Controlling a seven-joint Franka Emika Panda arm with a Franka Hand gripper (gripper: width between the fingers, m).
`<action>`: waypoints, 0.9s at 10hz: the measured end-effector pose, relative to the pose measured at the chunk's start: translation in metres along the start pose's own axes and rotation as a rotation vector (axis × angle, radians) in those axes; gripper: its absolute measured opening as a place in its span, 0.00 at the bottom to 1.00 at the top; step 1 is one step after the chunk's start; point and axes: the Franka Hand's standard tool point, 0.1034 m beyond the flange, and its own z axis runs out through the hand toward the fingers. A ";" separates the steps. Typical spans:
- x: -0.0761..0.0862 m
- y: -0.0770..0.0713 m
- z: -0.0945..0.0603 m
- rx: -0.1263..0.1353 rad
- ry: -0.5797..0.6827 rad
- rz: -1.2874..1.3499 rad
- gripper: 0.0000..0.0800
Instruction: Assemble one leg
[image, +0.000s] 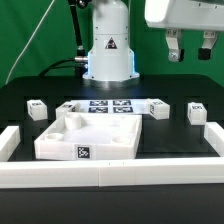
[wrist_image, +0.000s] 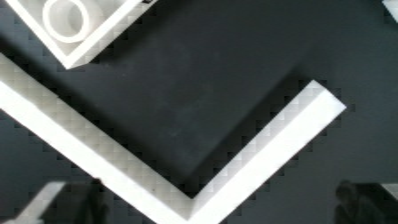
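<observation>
Several small white legs with marker tags lie on the black table in the exterior view: two at the left (image: 36, 109) (image: 66, 107) and two at the right (image: 160, 108) (image: 196, 112). The large white tray-like piece (image: 60, 143) sits at the front centre-left. My gripper (image: 190, 47) hangs high above the table's right side, open and empty, well above the rightmost leg. In the wrist view the two dark fingertips (wrist_image: 43, 204) stand wide apart with nothing between them, and a corner of the tray-like piece shows at the frame's edge.
The marker board (image: 110, 106) lies flat at the back centre in front of the robot base (image: 108, 55). A low white wall (image: 110, 176) borders the table's front and sides; its corner (wrist_image: 178, 170) fills the wrist view.
</observation>
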 end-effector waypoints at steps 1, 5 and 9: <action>0.000 0.000 0.000 0.000 0.000 0.000 0.81; 0.000 0.000 0.000 0.001 0.000 0.000 0.81; -0.025 -0.003 0.020 0.006 0.015 -0.256 0.81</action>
